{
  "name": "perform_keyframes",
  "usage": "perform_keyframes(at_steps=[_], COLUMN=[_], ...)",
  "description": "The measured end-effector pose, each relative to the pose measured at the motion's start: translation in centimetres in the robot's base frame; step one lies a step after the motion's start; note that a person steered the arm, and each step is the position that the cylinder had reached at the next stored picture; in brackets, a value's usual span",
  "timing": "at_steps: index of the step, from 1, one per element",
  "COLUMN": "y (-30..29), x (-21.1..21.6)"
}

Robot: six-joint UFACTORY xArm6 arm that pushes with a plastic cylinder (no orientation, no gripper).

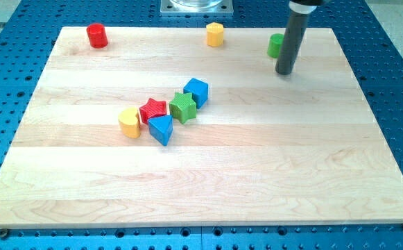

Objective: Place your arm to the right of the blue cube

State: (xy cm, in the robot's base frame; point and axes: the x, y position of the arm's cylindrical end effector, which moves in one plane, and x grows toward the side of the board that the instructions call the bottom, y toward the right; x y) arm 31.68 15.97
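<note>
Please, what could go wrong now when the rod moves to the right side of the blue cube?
1. My tip stands right beside the green cylinder block, so it might knock it.
2. The blue cube touches the green star block; stopping too close could push the cube and disturb the cluster.

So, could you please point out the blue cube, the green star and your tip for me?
blue cube [197, 91]: camera view, on its top face.
green star [182, 106]: camera view, on its top face.
my tip [284, 71]: camera view, at the rod's very end, up-right of the blue cube.

rod: upright, dark | my tip [284, 71]: view's upper right, on board
</note>
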Motion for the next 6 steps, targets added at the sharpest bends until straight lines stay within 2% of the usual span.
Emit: perform_keyframes(at_steps=[1, 2, 3, 4, 6], y=[1.5, 1.7, -1.5, 0.2, -1.2], x=[-4.0, -4.4, -4.7, -5.4, -0.5])
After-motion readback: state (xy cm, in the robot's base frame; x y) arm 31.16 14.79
